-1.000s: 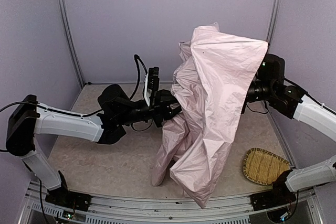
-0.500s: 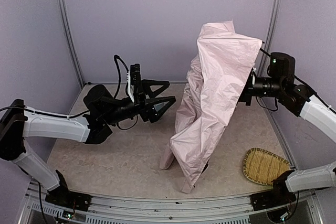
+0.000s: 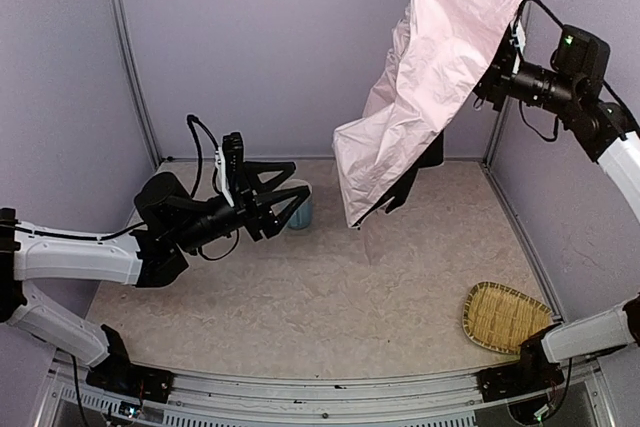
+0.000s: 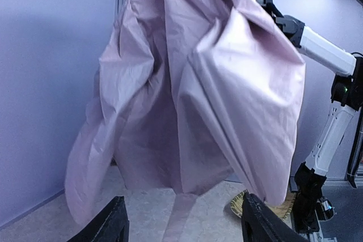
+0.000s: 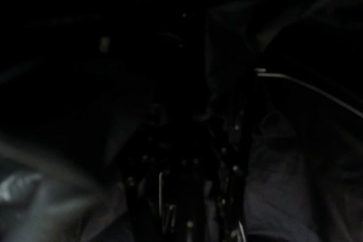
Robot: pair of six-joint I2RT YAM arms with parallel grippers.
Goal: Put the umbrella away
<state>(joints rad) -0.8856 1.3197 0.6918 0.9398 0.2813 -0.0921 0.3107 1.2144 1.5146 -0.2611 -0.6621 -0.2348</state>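
the one umbrella [image 3: 440, 67] has risen; one basket [image 3: 503, 315], one cup [image 3: 298, 212] on the table [image 3: 330, 307].

The umbrella [image 3: 430, 67] hangs clear of the table [image 3: 350, 292], pink fabric drooping, the right arm [image 3: 572, 79] reaching in behind it. Left of the umbrella and lower are a cup [image 3: 299, 214] and the left gripper [image 3: 299, 177], jaws wide and empty; a basket [image 3: 503, 315] lies below the umbrella

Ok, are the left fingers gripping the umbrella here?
No, the left fingers are spread open and empty, well apart from the hanging umbrella.
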